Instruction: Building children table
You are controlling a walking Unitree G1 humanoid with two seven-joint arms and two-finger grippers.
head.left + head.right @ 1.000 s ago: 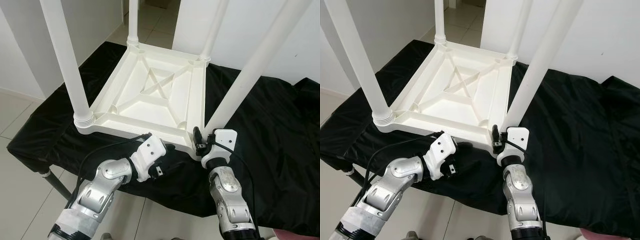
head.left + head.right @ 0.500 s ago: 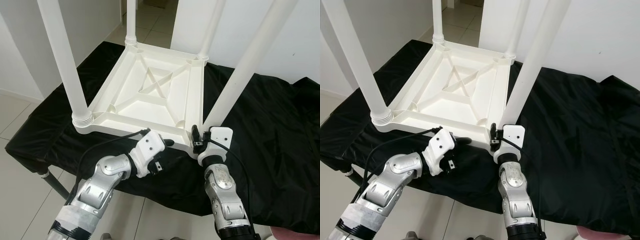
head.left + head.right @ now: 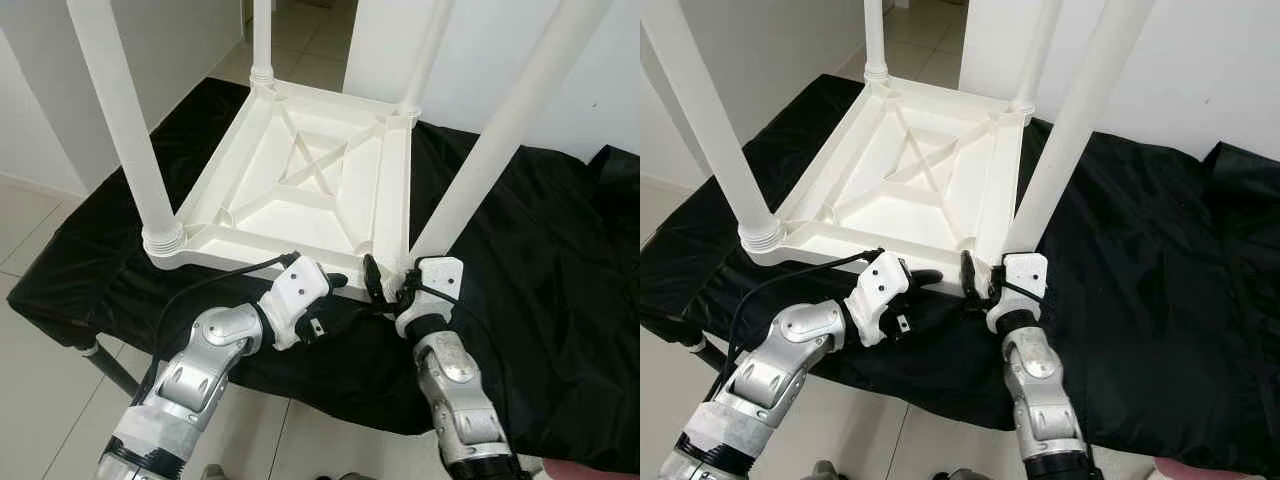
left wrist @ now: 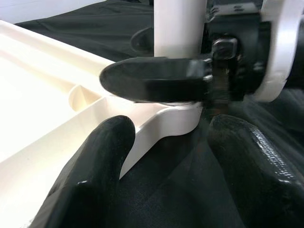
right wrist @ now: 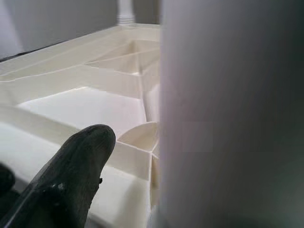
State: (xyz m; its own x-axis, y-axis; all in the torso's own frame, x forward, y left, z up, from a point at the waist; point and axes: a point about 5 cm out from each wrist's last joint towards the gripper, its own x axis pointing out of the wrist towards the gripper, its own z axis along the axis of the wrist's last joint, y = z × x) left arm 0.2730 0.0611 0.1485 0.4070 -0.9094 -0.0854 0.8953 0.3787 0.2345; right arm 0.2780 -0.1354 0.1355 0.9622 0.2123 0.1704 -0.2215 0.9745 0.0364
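Lower centre, our right gripper [image 3: 385, 288] spreads its fingers around the white plastic table leg [image 3: 500, 135]; our left gripper [image 3: 335, 285] gapes empty beside the upturned white ribbed tabletop [image 3: 300, 180]. We should twist squarely.

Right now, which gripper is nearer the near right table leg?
Right. The right gripper is at the leg's base; the left gripper sits further left along the tabletop's near edge.

The upturned table [image 3: 310, 190] lies on the cloth-covered bench [image 3: 560, 260] ahead of me, its four legs standing up. My right gripper [image 3: 385, 290] sits at the near right leg [image 3: 490, 150], one finger [image 5: 71, 175] inside the frame beside it. My left gripper [image 3: 335, 300] rests just left of it, against the table's near edge.
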